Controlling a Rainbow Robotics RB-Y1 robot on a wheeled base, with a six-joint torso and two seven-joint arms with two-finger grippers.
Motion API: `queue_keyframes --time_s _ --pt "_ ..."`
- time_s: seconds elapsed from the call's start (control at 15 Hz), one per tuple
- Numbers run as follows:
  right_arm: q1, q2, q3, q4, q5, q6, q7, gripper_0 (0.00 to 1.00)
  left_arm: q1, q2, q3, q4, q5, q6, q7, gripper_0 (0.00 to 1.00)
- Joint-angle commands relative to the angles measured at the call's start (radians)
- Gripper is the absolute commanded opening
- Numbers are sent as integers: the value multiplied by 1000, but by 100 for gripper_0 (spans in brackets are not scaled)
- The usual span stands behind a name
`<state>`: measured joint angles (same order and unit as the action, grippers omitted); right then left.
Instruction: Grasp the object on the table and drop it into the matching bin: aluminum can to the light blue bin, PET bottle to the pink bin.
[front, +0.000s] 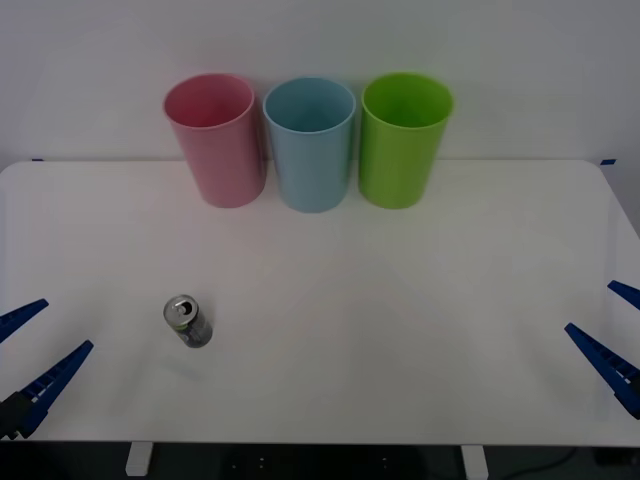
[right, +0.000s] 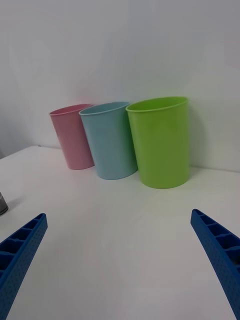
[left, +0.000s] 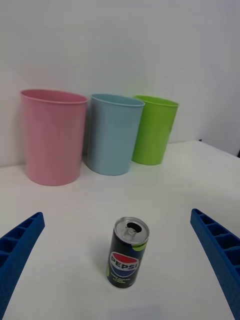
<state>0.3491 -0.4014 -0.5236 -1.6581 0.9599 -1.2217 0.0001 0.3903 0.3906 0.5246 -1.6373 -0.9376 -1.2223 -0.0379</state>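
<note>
Aluminum can (front: 187, 321) stands upright on the table (front: 400, 300), well apart from edges.

"PEPSI" logo on can (left: 127, 259)

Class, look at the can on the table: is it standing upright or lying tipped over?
Upright. The can stands on its base on the table, pull-tab top facing up.

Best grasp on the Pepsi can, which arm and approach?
Take the Pepsi can across its cylindrical side wall, about mid-height, below the pull-tab top. It stands upright on the table with free space all round, so a level approach from the robot's side looks safest. The left tool, open and nearest, is already lined up with it; the right tool sits far across.
</note>
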Motion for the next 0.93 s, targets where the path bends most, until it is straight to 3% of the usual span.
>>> queue_keyframes --time_s 0.07,0.53,0.93 --pt "0 0 0 0 0 0 0 100 27 -1 -9 1 -27 1 -45 100" --pt "0 0 0 0 0 0 0 100 47 -2 -35 1 -110 30 -74 100" --pt "0 0 0 0 0 0 0 100 5 -7 -100 68 -112 55 -99 100"
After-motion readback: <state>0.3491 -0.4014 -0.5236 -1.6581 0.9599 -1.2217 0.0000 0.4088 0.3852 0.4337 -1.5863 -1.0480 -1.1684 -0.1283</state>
